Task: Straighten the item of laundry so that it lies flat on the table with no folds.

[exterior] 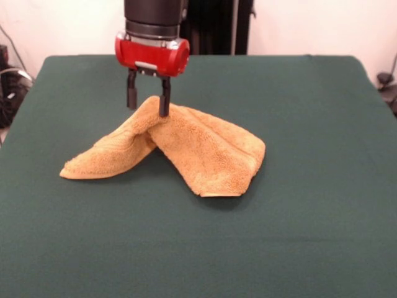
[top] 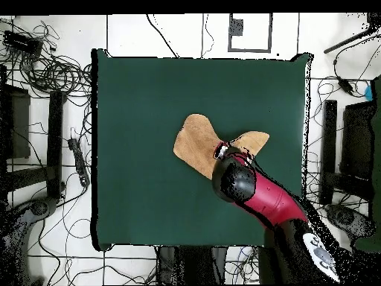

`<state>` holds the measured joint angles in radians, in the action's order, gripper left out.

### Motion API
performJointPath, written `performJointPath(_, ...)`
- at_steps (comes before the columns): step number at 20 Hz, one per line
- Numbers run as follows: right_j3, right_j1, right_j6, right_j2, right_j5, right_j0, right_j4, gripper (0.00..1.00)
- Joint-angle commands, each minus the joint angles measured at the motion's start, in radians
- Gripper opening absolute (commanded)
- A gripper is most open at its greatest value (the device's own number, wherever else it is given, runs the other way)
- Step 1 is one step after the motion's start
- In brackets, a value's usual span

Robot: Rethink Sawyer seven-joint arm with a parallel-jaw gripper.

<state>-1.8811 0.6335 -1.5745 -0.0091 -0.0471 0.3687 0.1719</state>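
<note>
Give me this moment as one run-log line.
tool: at towel's raised peak, fingers straddling it | towel: folded, tented, two lobes draping down | table: towel near centre | flat: not yet

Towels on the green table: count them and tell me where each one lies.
1. The mustard terry towel lies near the middle of the table, peaked up under the end effector. Nothing could be hidden beyond what its folds cover.
</note>
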Motion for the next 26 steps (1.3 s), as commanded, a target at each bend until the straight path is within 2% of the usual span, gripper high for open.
performJointPath(1, -0.024, -0.078, -0.284, 0.059, 0.027, -0.037, 0.078, 1.0)
performJointPath(9, -0.061, -0.008, -0.295, 0.034, -0.016, -0.077, 0.116, 1.0)
performJointPath(18, -0.045, -0.003, -0.286, 0.014, -0.034, -0.099, 0.154, 1.0)
performJointPath(26, -0.057, -0.035, -0.28, 0.03, 0.036, -0.086, 0.142, 1.0)
